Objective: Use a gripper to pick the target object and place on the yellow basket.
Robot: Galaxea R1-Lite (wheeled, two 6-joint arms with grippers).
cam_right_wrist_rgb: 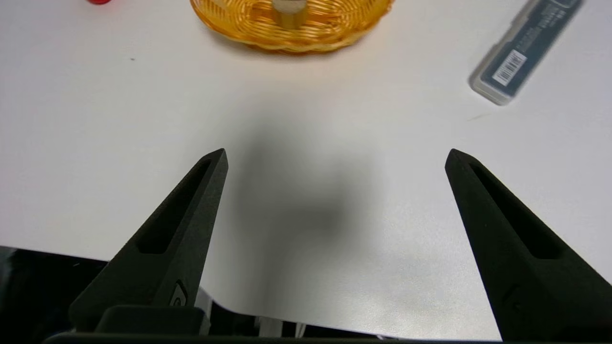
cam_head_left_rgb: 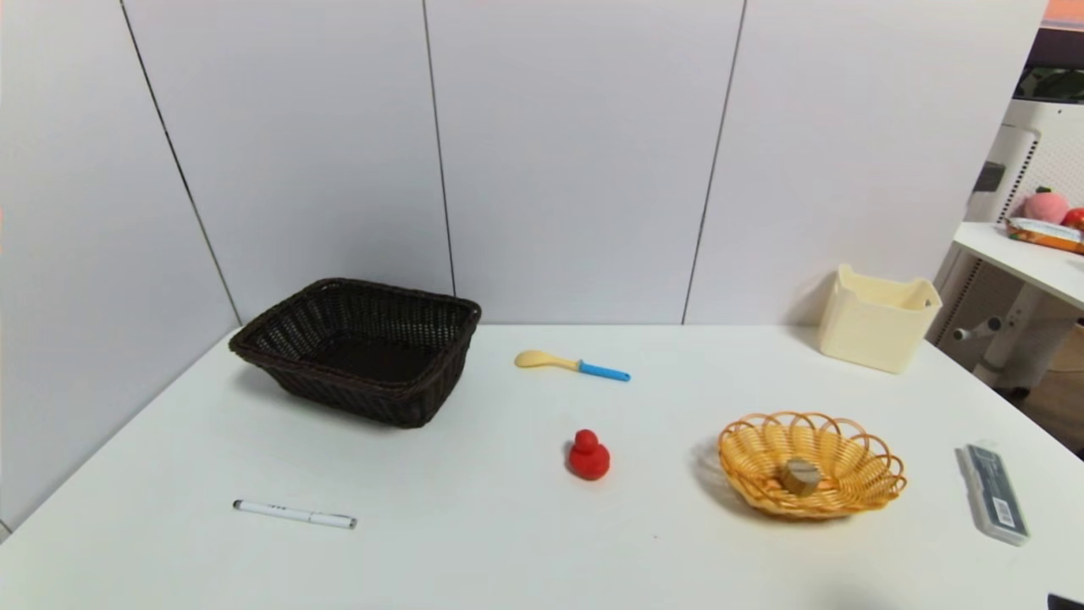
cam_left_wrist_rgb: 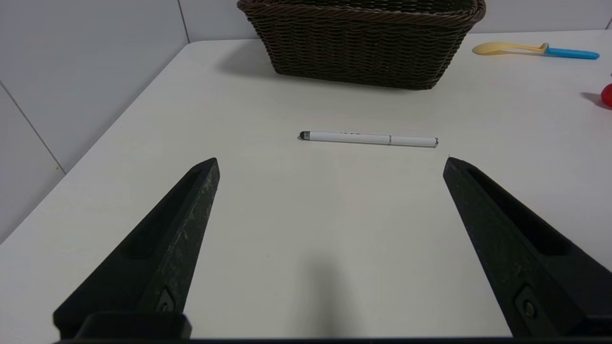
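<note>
My surface (cam_head_left_rgb: 508, 542) is plain white, and the wall panels (cam_head_left_rgb: 576, 152) behind it are a pale grey-white split by thin dark seams. The yellow basket (cam_head_left_rgb: 855, 457) is yellow-orange wicker with a looped, scalloped rim, and the cork (cam_head_left_rgb: 799, 476) inside it is tan-brown. Left of that basket, the duck (cam_head_left_rgb: 589, 456) is solid red. Farther left, the spoon (cam_head_left_rgb: 572, 364) has a pale yellow bowl and a bright blue handle. The rectangular basket (cam_head_left_rgb: 360, 349) is dark brown weave. The pen (cam_head_left_rgb: 295, 514) is white with a dark tip. The bin (cam_head_left_rgb: 877, 319) is cream. The case (cam_head_left_rgb: 995, 493) right of the yellow basket is grey with a white barcode label. My left tool (cam_left_wrist_rgb: 330, 165) and right tool (cam_right_wrist_rgb: 334, 157) both have matte black fingers.
</note>
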